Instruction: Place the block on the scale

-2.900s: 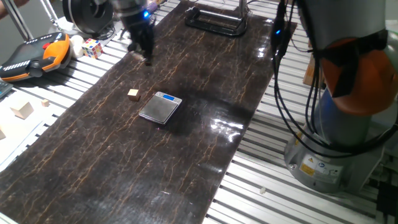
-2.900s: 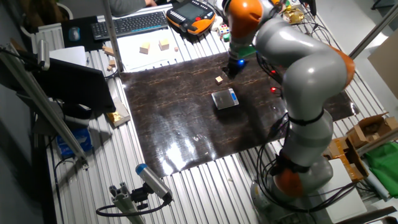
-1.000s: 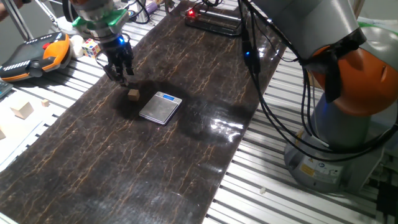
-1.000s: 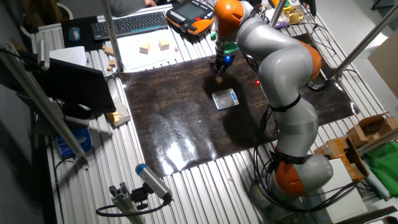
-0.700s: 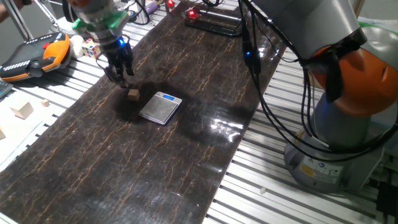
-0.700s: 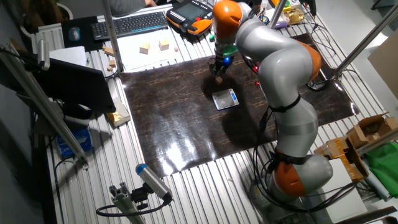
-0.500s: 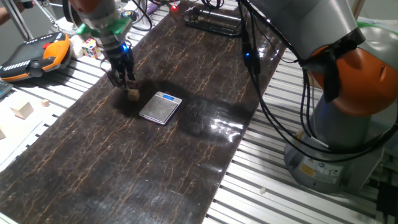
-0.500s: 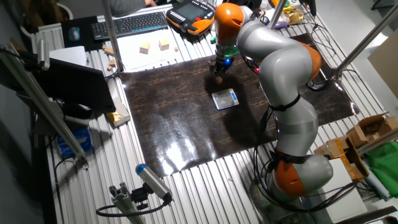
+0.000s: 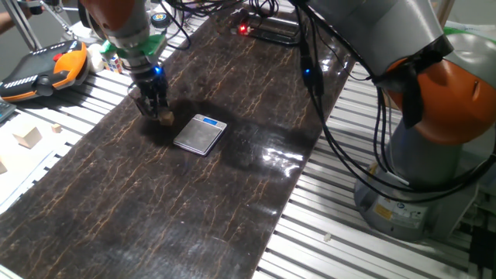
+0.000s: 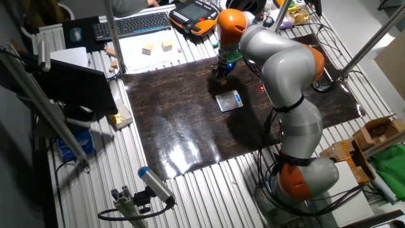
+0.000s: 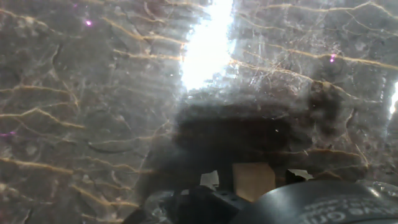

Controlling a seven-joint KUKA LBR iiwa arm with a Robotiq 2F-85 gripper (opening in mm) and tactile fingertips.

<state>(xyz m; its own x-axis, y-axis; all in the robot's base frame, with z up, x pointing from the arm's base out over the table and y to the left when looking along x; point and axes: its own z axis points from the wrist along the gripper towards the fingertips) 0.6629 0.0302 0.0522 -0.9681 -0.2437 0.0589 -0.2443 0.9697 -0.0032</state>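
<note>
Tan wood shows at the gripper (image 9: 159, 114), whose fingers stand parted around the block (image 11: 253, 180) on the dark mat (image 9: 232, 194), just beside the scale (image 9: 200, 134). Closing off-centre could nudge or twist the tiny cube out sideways. It looks plain, light brown, square-edged, far smaller than the silver scale.

The robot arm (image 10: 285, 82) was silver-grey with orange joints. Black cables (image 9: 364, 132) ran along it. A blue light glowed near its black gripper (image 9: 153, 107).
</note>
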